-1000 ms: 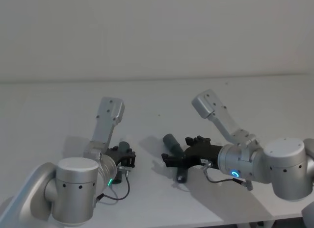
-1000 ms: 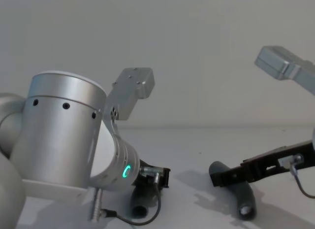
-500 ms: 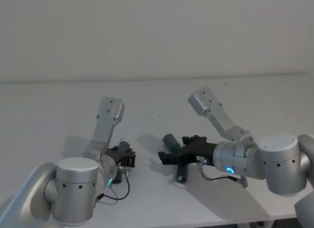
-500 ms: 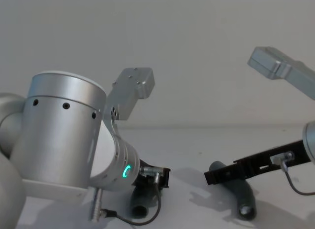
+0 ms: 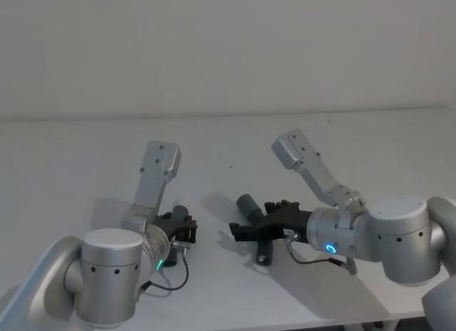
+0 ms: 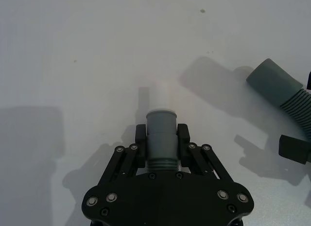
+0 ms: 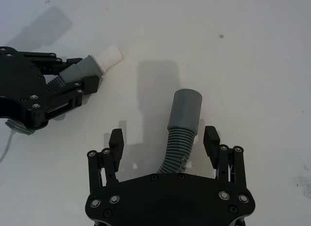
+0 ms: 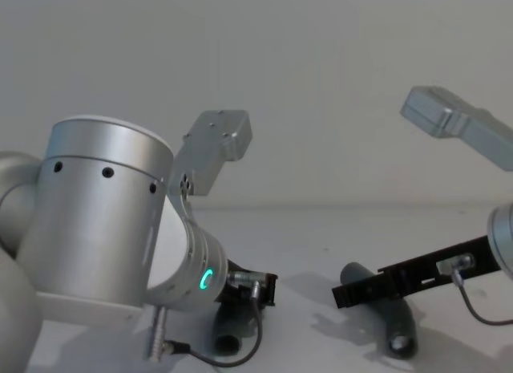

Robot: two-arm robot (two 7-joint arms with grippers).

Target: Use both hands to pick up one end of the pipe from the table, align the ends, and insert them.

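Left end effector [image 6: 162, 134] is clamped on the plug-tipped hose piece [image 6: 161, 124]. Right end effector [image 7: 164, 135] straddles the cuffed hose piece [image 7: 185, 109] on the counter [image 7: 252, 51], jaws spread. Likely step: second pickup. Next: close, lift, align.

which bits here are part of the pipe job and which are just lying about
In the job: dark-grey ribbed hose piece with white tip, held in the left black claw; second dark-grey ribbed hose piece with open grey cuff, on the white table inside the open right black claw.
Just there: thin black cable by the left arm; pale wall behind.
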